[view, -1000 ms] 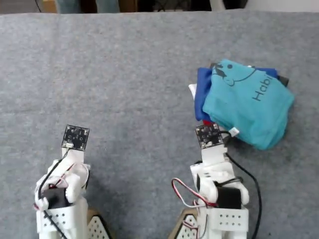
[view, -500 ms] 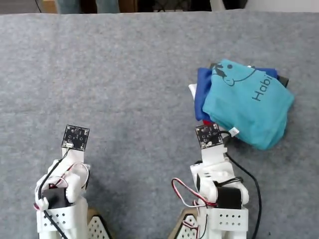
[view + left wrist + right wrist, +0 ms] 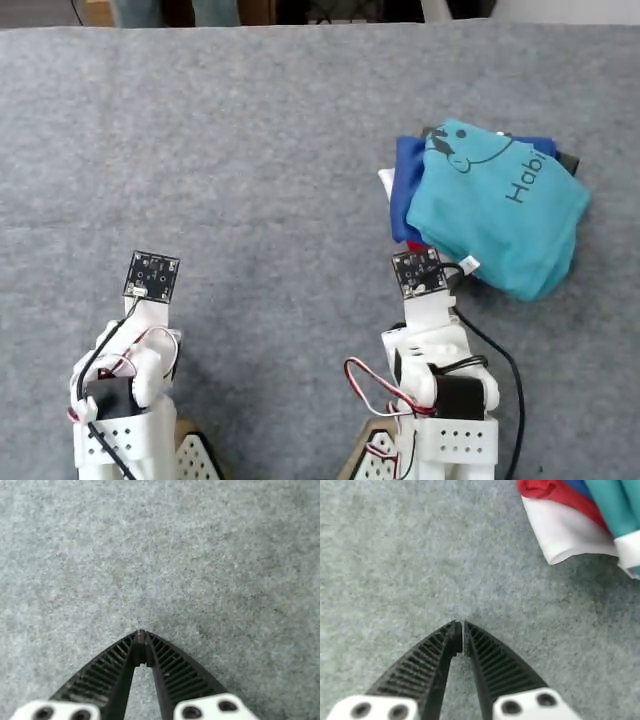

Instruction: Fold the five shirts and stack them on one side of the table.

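Print shows on the teal shirt point(image 3: 495, 215) on top of the pile. A short row of dark letters point(image 3: 522, 180) runs at a slant near its far right edge in the high view, and the word breaks off where the cloth folds under. Beside it, toward the shirt's far left corner, is a dark line drawing point(image 3: 455, 150), a picture rather than writing. A small white tag point(image 3: 468, 265) sticks out at the shirt's near edge; nothing on it can be made out

The shirts point(image 3: 490, 205) lie stacked on the bench's point(image 3: 250, 130) right half, just behind the right arm point(image 3: 430, 340), well apart from the left arm point(image 3: 135, 370).
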